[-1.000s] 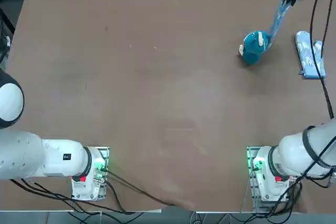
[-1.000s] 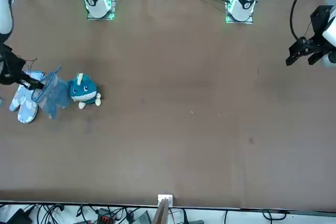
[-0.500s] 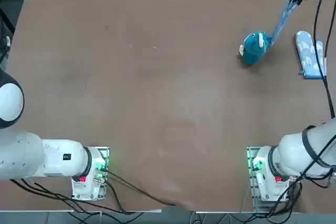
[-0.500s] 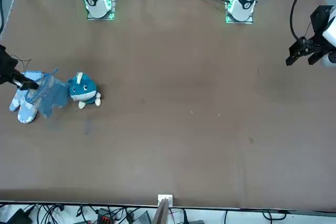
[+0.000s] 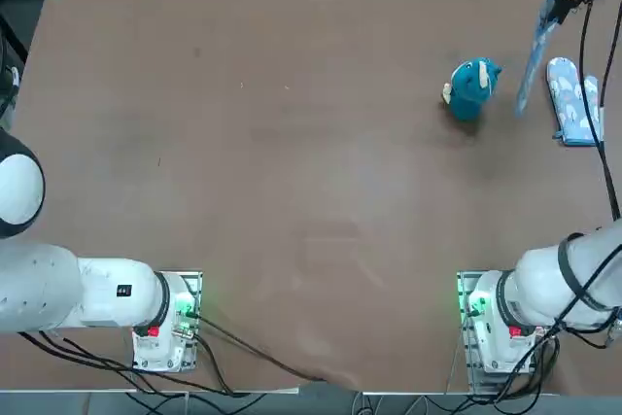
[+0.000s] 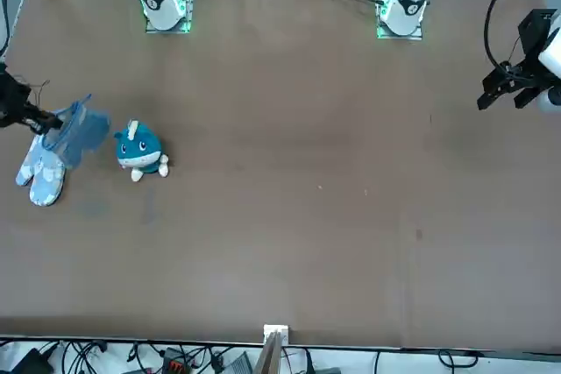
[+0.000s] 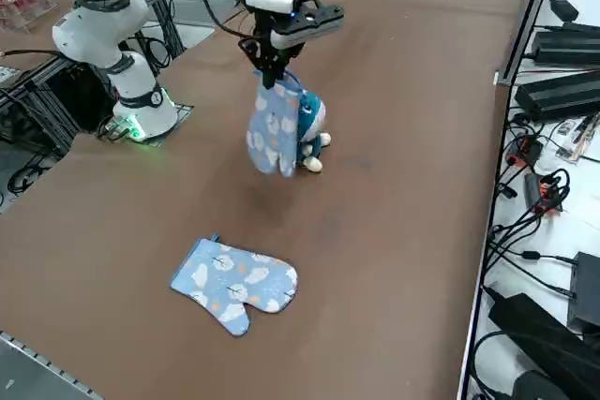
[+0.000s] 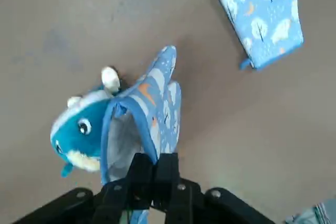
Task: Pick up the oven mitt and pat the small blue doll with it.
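Item: right gripper (image 7: 273, 66), upper centre of the right side view and at the top right corner of the top view; fingers (image 8: 166, 174) pinched shut on the cuff edge of the oven mitt (image 7: 272, 130), with no gap between them in the wrist view. Item: oven mitt, light-blue fabric with small white and orange prints, hanging cuff-up from the fingers, clear of the bench (image 5: 292, 162); in the top view it shows as a narrow slanted strip at upper right, between the doll and the second mitt, apart from both. Item: small blue doll (image 5: 470, 87), teal plush with a cream muzzle and a pale pointed tip on its head, standing on the bench at upper right of the top view and at centre left of the front view, just right of the hanging mitt there; in the side view the mitt partly covers it, and contact cannot be told from that view, though the top and front views show a gap. Item: second oven mitt (image 7: 234, 281), same print, lying flat on the bench at lower centre of the side view and at the far right edge of the top view, thumb lobe at its side. Item: bench, brown surface, carrying the doll and the flat mitt. Item: cables (image 7: 539, 189), black, bundled off the bench edge at the right of the side view.
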